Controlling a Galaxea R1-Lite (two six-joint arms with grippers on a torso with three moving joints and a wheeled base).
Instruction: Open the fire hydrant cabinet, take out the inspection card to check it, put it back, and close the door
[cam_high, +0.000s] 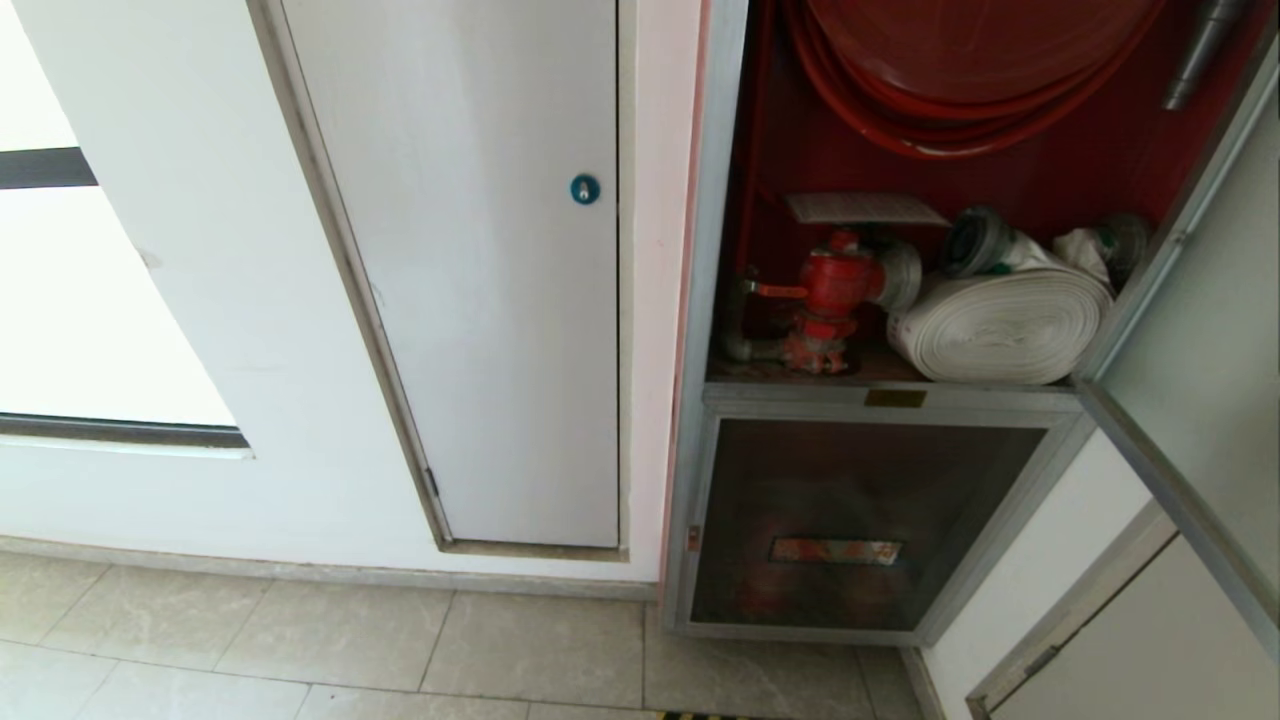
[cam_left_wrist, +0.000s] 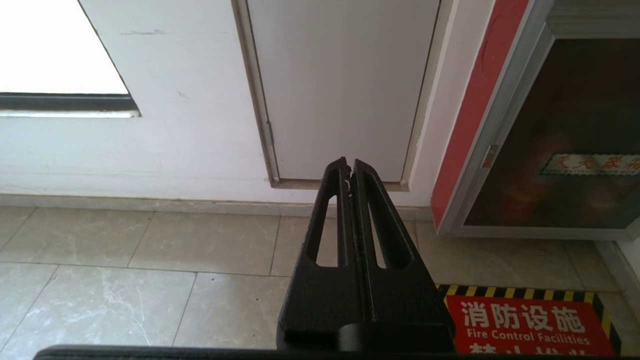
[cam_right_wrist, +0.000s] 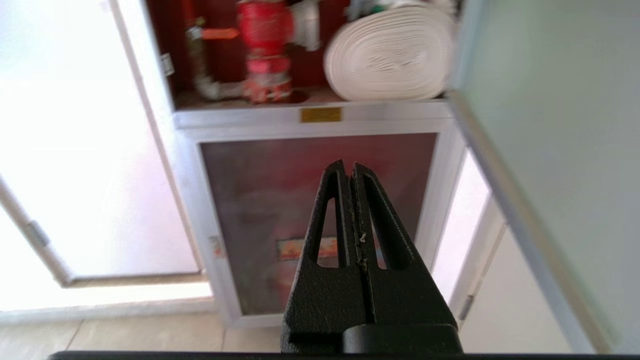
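**Desk:** What stands nearest the robot as it faces the wall?

**Field:** Both arms sit low and out of the head view. The left pincer hangs over the floor tiles, fingers pressed together on nothing, aimed at the foot of the plain white door with its blue lock. The right pincer is likewise pressed together and empty, pointing at the lower glass panel beneath the shelf edge.

**Desk:** And further in?

**Field:** The fire hydrant cabinet stands open. Its door is swung out at the right, edge toward the robot. On the shelf, the red valve sits toward the left corner and the white rolled hose fills the right. The inspection card lies flat behind and above the valve, against the red back wall, under the hose reel.

**Desk:** So which step is in hand?

**Field:** By my reading, reaching for the card; nothing is held yet.

**Desk:** How to do it well?

**Field:** The right pincer would likely need to spread before entering, rise past the shelf's front edge, and pass above the valve rather than beside the hose coupling. Pinching the card's near edge, level with it, looks safest; it seems thin and may bend or slip. Keeping clear of the open door avoids nudging it.
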